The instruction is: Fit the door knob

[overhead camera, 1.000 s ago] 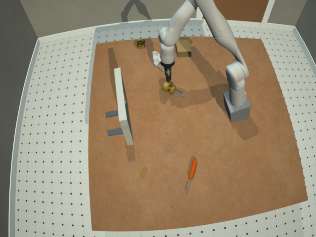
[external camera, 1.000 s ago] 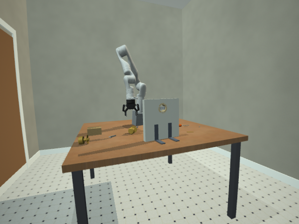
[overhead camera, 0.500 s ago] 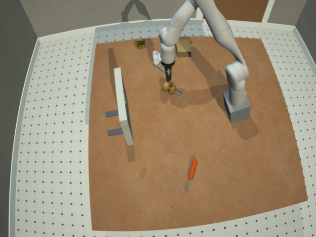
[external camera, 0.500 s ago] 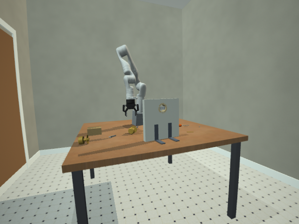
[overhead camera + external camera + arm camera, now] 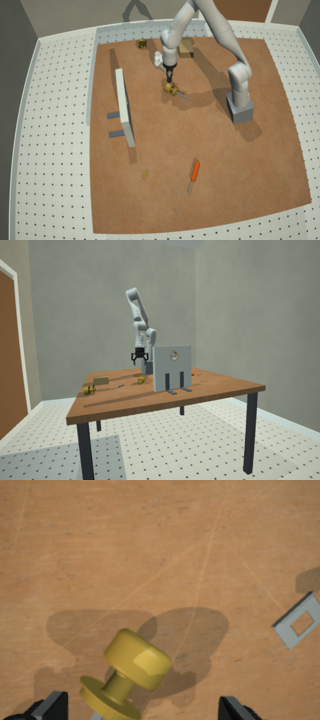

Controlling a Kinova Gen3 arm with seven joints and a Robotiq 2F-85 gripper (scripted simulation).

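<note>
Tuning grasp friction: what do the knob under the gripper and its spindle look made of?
Door knob: looks like polished brass, yellow-gold with a soft highlight on its face. Spindle: thin grey bar, probably plain steel, matte. Table: scratched brown wood.

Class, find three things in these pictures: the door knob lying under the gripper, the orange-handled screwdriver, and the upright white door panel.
door knob point(image 5: 139, 661), wrist view, on its round yellow head.
screwdriver point(image 5: 195, 171), top view, on its orange handle.
door panel point(image 5: 172, 374), exterior view, on its pale face.

The brown wooden desk point(image 5: 232, 167) holds a gold door knob point(image 5: 171, 89), a white board point(image 5: 125, 107), an orange screwdriver point(image 5: 194, 173) and a small box point(image 5: 185, 49).
</note>
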